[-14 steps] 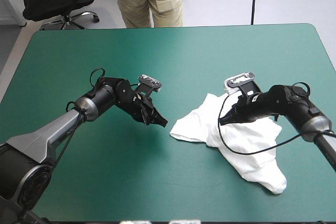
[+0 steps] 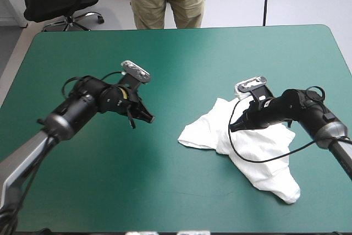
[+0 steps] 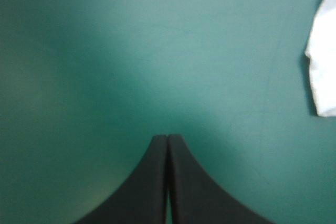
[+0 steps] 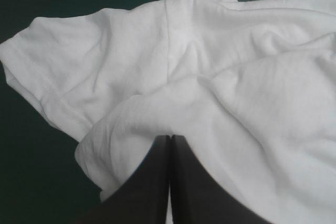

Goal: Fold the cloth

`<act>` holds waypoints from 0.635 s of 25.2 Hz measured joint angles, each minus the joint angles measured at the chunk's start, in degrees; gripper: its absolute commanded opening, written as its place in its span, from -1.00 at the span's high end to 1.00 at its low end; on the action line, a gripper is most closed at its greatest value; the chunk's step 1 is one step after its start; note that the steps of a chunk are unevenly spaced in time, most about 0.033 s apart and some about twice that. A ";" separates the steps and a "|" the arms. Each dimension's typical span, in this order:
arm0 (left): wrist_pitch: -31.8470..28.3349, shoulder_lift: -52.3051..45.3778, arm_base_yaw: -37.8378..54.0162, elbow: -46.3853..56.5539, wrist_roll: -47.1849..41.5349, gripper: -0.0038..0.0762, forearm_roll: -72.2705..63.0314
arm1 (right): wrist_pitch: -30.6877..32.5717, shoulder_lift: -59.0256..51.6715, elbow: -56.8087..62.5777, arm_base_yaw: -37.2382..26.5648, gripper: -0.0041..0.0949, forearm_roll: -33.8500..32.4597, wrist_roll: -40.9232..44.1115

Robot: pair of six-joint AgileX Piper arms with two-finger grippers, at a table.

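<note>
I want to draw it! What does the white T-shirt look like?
The white, short-sleeved, cotton-looking T-shirt lies crumpled in a wrinkled heap on the teal-green table cover, toward the right side. One hemmed sleeve sticks out flat. The right gripper of black fin-shaped fingers hovers shut above the T-shirt.

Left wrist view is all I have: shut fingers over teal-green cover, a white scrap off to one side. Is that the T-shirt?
Observer: Yes, the T-shirt, a crumpled heap on the right half of the table, not spread.
Operator: Where is the other arm?
Observer: The right gripper is shut, its tip above the heap.
Operator: How far does the heap run?
Observer: One end trails toward the table's near edge, away from the left gripper.
</note>
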 measured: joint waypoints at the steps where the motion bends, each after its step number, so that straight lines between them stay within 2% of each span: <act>1: 0.28 -2.98 0.00 0.00 -1.90 0.95 2.08 | 0.11 0.00 0.00 0.00 0.94 0.00 0.00; 4: 3.87 -16.51 0.00 -0.11 -7.30 0.95 9.54 | 0.45 0.00 0.00 0.00 0.94 -0.02 0.00; 8: 9.46 -27.18 0.00 1.23 -10.48 0.95 15.10 | 0.45 0.00 0.00 0.00 0.94 -0.02 0.00; 16: 12.31 -46.14 0.00 14.71 -15.84 0.95 16.48 | 0.23 0.00 0.00 0.00 0.94 -2.54 0.00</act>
